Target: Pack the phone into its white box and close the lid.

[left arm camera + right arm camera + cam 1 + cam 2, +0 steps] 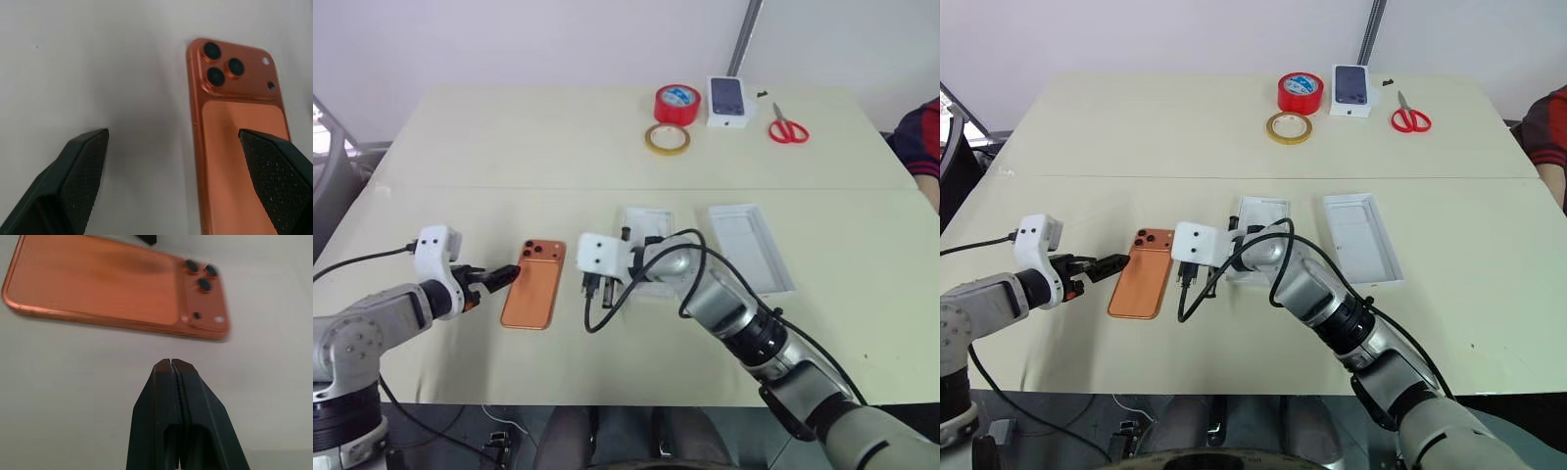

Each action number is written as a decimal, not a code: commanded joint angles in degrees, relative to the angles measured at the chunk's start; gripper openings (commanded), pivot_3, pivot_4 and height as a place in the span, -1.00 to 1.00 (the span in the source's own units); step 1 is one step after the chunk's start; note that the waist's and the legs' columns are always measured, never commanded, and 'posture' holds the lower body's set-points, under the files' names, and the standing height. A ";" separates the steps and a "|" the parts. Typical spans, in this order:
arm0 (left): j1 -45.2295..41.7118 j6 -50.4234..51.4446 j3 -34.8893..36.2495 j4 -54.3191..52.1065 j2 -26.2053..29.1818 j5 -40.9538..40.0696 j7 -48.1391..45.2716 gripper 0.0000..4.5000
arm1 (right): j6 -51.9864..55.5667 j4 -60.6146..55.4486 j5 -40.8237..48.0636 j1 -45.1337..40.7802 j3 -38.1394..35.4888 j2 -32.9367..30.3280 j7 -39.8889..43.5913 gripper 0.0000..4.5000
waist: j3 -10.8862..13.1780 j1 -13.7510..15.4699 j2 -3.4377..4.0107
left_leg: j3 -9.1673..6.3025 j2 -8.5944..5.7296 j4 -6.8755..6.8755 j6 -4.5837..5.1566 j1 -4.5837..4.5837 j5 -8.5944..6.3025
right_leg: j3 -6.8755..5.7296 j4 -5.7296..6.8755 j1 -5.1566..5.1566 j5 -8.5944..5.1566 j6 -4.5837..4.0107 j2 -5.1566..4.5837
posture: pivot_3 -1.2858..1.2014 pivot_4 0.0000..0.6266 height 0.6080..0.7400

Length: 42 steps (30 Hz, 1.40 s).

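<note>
Left wrist view has the left gripper [171,181] spread wide, one finger over bare table [460,147] and the other over the phone [234,147], so I reckon it's set to straddle the phone's long edge for a pickup. Phone's lying camera-side up, flat on the table, nothing holding it.

My right gripper [171,363] is pinched fully shut with nothing in it, tip just beside the phone's other long edge. My guess is it's there to nudge or brace the phone while the left grabs.

Just past the right gripper sits the white box [1263,211], partly hidden behind that wrist, so I can't tell what's in it. Further out on the right arm's side, a second white tray [1361,238] lies open with nothing in it.
</note>
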 commanded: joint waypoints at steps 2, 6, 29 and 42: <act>0.24 6.67 0.35 -4.02 -4.51 -4.09 0.79 0.98 | -2.99 1.74 -1.09 -1.95 2.41 1.09 1.44 -1.00 | -0.01 -0.09 0.01 | 0.00 0.00 -0.01 -0.08 0.00 0.04 | 0.00 0.00 -0.01 0.00 0.00 0.00 | 0.03 -0.52 1.00; -0.78 10.82 -0.42 -6.69 -10.20 -5.78 1.58 0.98 | -4.82 4.08 -2.70 -2.38 3.60 1.11 1.44 -1.00 | -0.05 0.02 0.02 | 0.00 -0.02 0.00 -0.22 0.00 0.12 | 0.00 -0.01 0.01 0.00 0.00 -0.01 | 0.03 -0.52 1.00; -5.72 11.88 4.01 -0.98 -18.01 -14.08 11.13 0.98 | -3.27 2.38 -4.35 -0.10 2.43 0.81 1.70 -1.00 | -0.19 0.02 -0.02 | -0.05 -0.07 0.02 -0.34 0.05 0.19 | -0.04 -0.02 0.11 0.00 0.01 -0.03 | 0.03 -0.52 1.00; -4.46 11.65 10.37 1.91 -19.09 -22.02 17.63 -0.43 | -3.43 2.46 -4.35 0.01 2.53 1.02 1.49 -1.00 | -0.21 -0.04 -0.07 | -0.05 -0.05 0.00 -0.36 0.04 0.19 | -0.04 -0.03 0.07 0.00 0.01 -0.02 | 0.03 -0.52 1.00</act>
